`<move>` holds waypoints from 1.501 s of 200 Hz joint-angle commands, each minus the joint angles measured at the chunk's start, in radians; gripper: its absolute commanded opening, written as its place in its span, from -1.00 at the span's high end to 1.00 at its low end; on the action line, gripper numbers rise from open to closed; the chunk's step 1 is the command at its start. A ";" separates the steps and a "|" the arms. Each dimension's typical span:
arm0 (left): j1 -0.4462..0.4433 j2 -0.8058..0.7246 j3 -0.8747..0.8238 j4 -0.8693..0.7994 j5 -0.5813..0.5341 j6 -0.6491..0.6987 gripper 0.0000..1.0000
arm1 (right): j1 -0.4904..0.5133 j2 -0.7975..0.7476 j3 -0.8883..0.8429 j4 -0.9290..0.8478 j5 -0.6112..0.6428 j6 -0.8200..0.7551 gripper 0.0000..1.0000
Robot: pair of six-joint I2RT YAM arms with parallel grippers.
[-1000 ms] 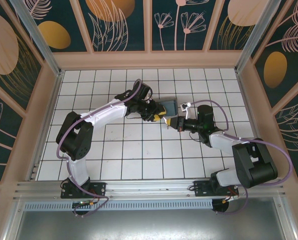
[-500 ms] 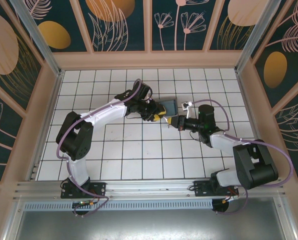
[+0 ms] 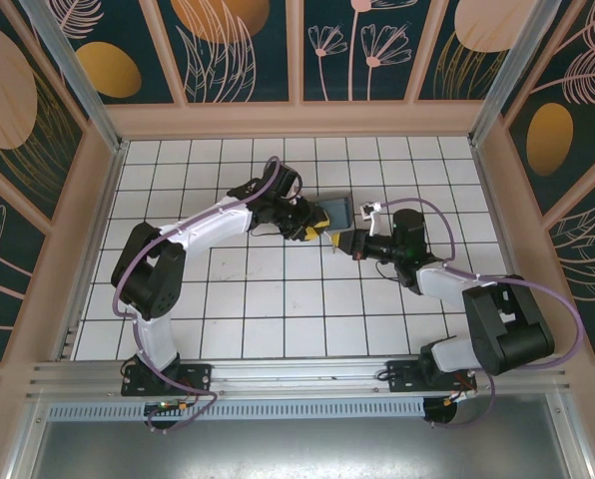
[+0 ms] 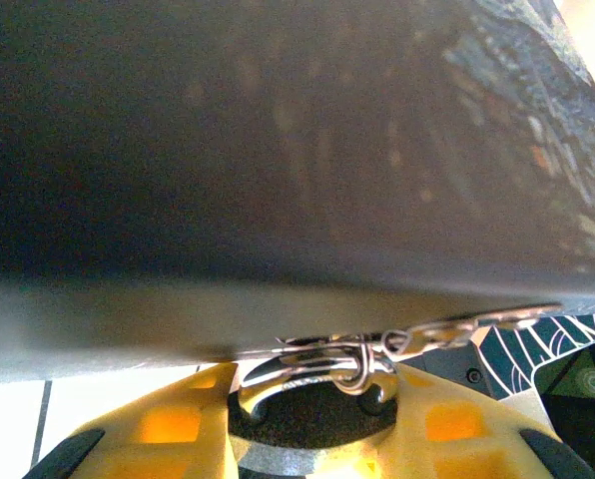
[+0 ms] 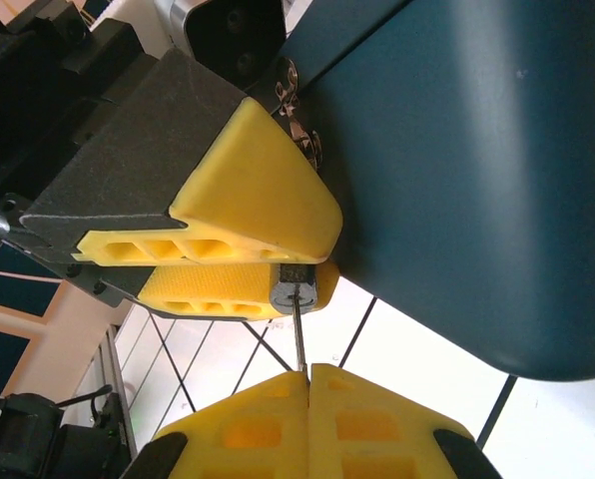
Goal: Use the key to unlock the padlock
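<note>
The tiny padlock [image 4: 312,404] sits between my left gripper's [image 4: 317,399] yellow fingers [image 4: 168,424]. Its silvery shackle [image 4: 278,384] is hooked through the wire hasp [image 4: 447,329] of the dark blue box [image 4: 278,150]. In the right wrist view the padlock's dark body [image 5: 295,287] pokes out from under the left fingers [image 5: 253,195]. My right gripper [image 5: 308,374] is shut on the thin key [image 5: 298,334], whose tip is in the keyhole on the body's underside. From above, both grippers [image 3: 312,226] [image 3: 345,242] meet beside the box [image 3: 339,211].
The box [image 5: 467,150] stands right against both grippers on the white tiled table [image 3: 278,299]. Patterned walls [image 3: 297,50] enclose the table on three sides. Open floor lies toward the near edge and left.
</note>
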 commanded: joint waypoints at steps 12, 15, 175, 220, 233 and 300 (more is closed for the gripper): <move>-0.019 -0.044 0.006 0.021 0.069 -0.001 1.00 | 0.016 -0.003 0.012 0.134 0.061 0.042 1.00; -0.021 -0.042 0.005 0.021 0.068 -0.002 1.00 | 0.017 -0.006 0.009 0.147 0.066 0.052 1.00; 0.004 -0.056 0.007 0.021 0.075 -0.012 1.00 | 0.021 -0.081 -0.003 0.050 0.096 -0.071 1.00; 0.003 -0.049 0.011 0.034 0.085 -0.023 1.00 | 0.029 -0.041 0.003 0.115 0.105 -0.037 1.00; -0.001 -0.052 0.010 0.036 0.086 -0.027 1.00 | 0.036 -0.030 0.007 0.132 0.107 -0.034 1.00; -0.014 -0.053 0.015 0.043 0.087 -0.027 1.00 | 0.060 0.039 0.061 0.156 0.106 0.042 1.00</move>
